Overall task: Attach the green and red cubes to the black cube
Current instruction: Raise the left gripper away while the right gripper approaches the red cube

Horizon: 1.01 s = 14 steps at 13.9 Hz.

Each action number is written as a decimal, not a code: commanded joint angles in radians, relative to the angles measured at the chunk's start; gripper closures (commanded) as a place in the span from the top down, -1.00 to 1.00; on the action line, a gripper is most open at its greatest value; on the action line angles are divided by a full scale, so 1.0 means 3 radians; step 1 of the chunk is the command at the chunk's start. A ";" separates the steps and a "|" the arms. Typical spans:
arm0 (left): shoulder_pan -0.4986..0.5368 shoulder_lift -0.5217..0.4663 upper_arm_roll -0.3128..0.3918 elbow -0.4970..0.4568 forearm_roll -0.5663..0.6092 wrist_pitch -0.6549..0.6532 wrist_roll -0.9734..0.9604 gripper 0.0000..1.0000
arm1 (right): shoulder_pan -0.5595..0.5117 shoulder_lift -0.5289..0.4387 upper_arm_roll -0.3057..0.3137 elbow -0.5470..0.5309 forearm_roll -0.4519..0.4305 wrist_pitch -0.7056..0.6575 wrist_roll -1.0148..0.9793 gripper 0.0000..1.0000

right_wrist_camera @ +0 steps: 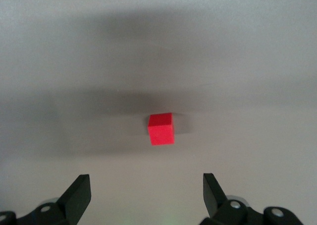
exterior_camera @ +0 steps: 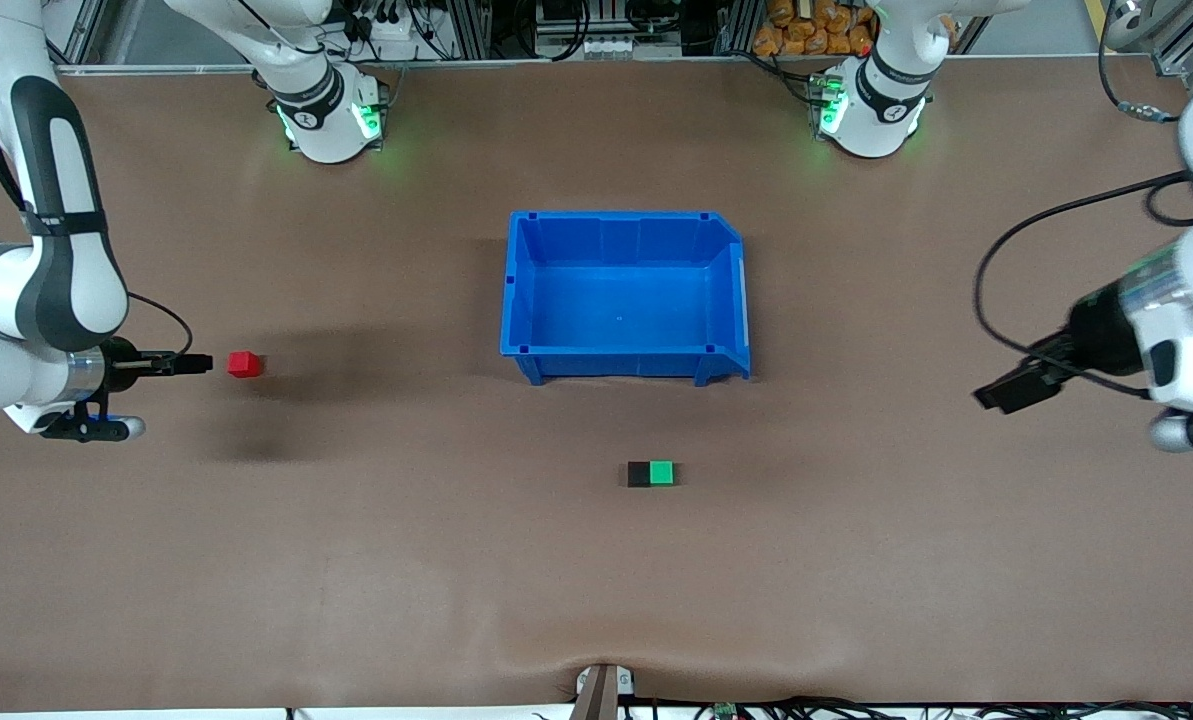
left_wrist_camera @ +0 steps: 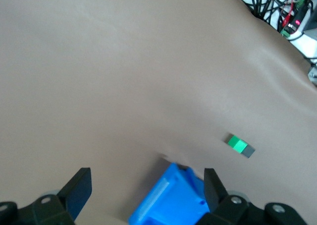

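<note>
While both arms hang at the table's ends, the brown table (exterior_camera: 356, 560) fills the front view: a matte, leathery covering with a few soft ripples near the edge closest to the front camera. Along the edge where the arm bases stand, aluminium framing, cables and a pile of orange packets line the room's fringe.

At the view's centre sits the blue bin (exterior_camera: 624, 297), a glossy moulded plastic tray, rectangular with one cut corner and a lowered lip toward the left arm's end; nothing lies in it.

From the bin, the black cube (exterior_camera: 639, 474) and green cube (exterior_camera: 662, 473) lie at about 6 o'clock, nearer to the front camera, touching side to side as one small block. Black is matte; green is bright and smooth-faced, lying on the side toward the left arm's end.

From the bin, the red cube (exterior_camera: 244, 364) rests alone at about 9 o'clock, well apart, toward the right arm's end, sharp-edged and plain.

Just beside the red cube, at its 9 o'clock, the right gripper (exterior_camera: 194, 364) is low, its dark fingers (right_wrist_camera: 77, 194) spread wide with the cube lying ahead of the gap, untouched.

At the bin's 3 o'clock, well clear of it, the left gripper (exterior_camera: 996, 393) hangs over bare table, its fingers (left_wrist_camera: 79, 188) also spread and holding nothing.
</note>
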 commanded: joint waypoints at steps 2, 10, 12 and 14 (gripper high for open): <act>0.0172 -0.0265 -0.0027 -0.0113 0.0039 -0.0139 0.0483 1.00 | -0.0008 -0.0015 0.0022 -0.0143 0.0014 0.0188 -0.0011 1.00; 0.0153 -0.0486 -0.0079 -0.0194 0.0223 -0.0568 0.0949 1.00 | 0.0002 0.0051 0.0022 -0.0270 -0.0012 0.0449 -0.0037 1.00; 0.0087 -0.0542 -0.0104 -0.0281 0.0320 -0.0563 0.0954 1.00 | 0.0002 0.0072 0.0022 -0.0306 -0.0022 0.0520 -0.0149 1.00; 0.0004 -0.0522 -0.0231 -0.0287 0.0509 -0.0558 0.0959 1.00 | -0.0013 0.0077 0.0022 -0.0378 -0.0022 0.0663 -0.0256 1.00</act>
